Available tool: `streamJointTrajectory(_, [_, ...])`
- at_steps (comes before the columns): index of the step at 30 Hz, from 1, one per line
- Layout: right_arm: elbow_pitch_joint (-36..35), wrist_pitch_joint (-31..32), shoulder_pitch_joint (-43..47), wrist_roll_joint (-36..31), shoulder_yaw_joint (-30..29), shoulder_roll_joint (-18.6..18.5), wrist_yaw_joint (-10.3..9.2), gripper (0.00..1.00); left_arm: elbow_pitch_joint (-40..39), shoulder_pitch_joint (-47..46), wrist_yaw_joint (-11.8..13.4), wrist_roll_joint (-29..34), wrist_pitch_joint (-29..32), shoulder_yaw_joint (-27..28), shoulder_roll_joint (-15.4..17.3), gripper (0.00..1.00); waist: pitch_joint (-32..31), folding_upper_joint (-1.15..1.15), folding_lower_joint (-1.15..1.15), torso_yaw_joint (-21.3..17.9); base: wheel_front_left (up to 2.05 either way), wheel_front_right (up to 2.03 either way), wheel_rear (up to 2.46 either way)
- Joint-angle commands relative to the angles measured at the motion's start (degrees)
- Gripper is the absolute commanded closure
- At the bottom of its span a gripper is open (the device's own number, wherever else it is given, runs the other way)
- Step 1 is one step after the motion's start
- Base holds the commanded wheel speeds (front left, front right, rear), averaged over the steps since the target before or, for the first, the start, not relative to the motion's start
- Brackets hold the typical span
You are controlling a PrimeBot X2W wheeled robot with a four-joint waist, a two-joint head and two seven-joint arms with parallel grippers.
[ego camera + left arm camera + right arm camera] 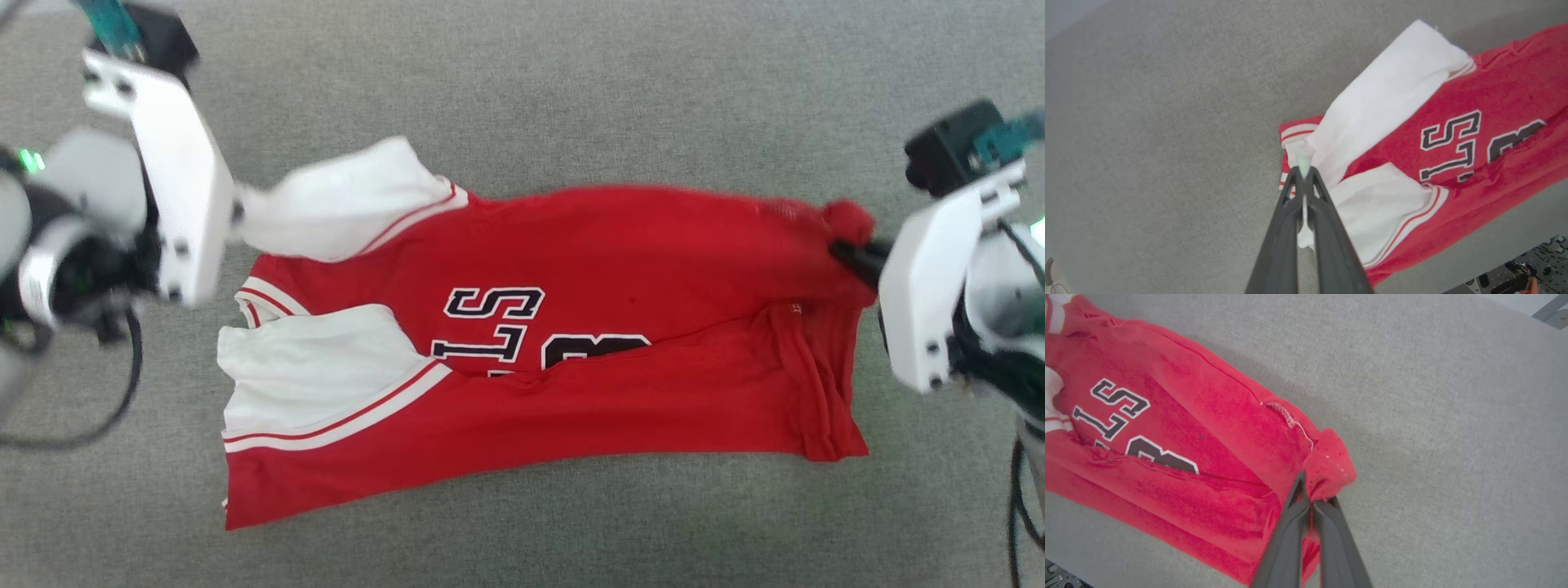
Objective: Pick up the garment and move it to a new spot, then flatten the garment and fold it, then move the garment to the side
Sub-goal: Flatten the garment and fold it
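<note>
Holding the garment (588, 245) at both ends.

Left claw (1303, 171): jaws fully closed, pinching the white edge of the upper sleeve (351, 204). In the left wrist view we see a sliver of white cloth squeezed between the fingers.

Right claw (1314, 491): jaws pressed together as well, clamped on a bunched red corner (847, 222) at the hem end.

In the head view the garment sits mid-frame on the grey counter (522, 73), with its long axis running 9 o'clock to 3 o'clock. Left claw is at the garment's 10 o'clock, right claw at its 3 o'clock.

The far long edge looks raised and stretched between the two grips. We can't tell how much of it clears the counter. The near half lies on the counter, folded up over the lower part of the black-and-white lettering (494, 314).

The second white sleeve (310, 367) lies flat at the garment's 8 o'clock, striped trim toward the body. The hem side at 4 o'clock is rumpled, with several folds.
</note>
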Motion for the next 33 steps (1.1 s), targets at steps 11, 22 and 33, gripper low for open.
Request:
streamJointTrajectory(11, [-4.3, 4.5, 15.1, -1.6, -8.1, 4.7, -0.02, 1.0, -17.1, 16.9, 12.0, -5.1, 0.0, -1.7, 7.7, 1.0, 0.1, 0.0, 0.0, 0.4, 0.0, 0.0, 0.0])
streamJointTrajectory(22, [4.7, -2.8, 13.3, -1.9, -5.5, 5.7, -0.01, 0.0, -7.5, 22.0, 9.4, -6.1, -10.6, 0.2, 3.5, 0.0, -0.1, 0.0, 0.0, 0.7, 0.0, 0.0, 0.0])
streamJointTrajectory(33, [2.1, -1.9, 15.2, -1.1, -10.6, 5.9, -0.01, 0.0, -9.6, 25.6, 4.0, -2.9, -29.5, 5.8, 4.5, 0.0, -1.2, 0.0, 0.0, 1.2, 0.0, 0.0, 0.0])
